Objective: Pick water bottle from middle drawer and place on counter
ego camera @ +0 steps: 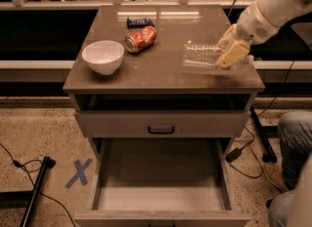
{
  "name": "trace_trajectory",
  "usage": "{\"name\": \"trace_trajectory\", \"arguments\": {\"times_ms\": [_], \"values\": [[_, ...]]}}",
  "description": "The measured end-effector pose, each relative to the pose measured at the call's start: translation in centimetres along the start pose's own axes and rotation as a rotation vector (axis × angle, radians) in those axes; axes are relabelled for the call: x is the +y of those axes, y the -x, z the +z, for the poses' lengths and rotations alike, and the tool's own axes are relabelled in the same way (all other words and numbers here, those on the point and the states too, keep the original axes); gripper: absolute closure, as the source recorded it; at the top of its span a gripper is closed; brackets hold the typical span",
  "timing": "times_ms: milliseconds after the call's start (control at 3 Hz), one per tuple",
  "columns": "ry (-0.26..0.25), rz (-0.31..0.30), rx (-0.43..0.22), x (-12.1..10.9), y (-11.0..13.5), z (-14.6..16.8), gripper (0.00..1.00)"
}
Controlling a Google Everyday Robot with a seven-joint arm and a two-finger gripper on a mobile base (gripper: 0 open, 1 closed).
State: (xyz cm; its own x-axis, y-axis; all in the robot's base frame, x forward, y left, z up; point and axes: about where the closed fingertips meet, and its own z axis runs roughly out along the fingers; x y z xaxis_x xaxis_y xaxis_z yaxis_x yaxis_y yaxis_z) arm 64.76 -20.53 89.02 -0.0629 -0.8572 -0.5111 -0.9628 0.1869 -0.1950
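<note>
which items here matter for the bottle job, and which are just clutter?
Job:
- water bottle, held in the gripper
- counter, under the bottle at its right side
- middle drawer, pulled open

Clutter:
- white bowl
- soda can
- dark packet
- blue X tape on the floor
</note>
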Motion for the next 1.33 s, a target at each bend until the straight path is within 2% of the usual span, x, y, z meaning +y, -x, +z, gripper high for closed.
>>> {"name": "trace_trajectory", "arguments": {"times_ms": [333, 667, 1333], "values": [[0.040, 0.025, -0.012, -1.6, 2.3, 2.6, 0.81], [0.084, 0.060, -0.051, -2.4, 3.5, 4.5, 0.58], [0.073, 0.059, -0.060, -3.0, 3.7, 5.1, 0.11]]}}
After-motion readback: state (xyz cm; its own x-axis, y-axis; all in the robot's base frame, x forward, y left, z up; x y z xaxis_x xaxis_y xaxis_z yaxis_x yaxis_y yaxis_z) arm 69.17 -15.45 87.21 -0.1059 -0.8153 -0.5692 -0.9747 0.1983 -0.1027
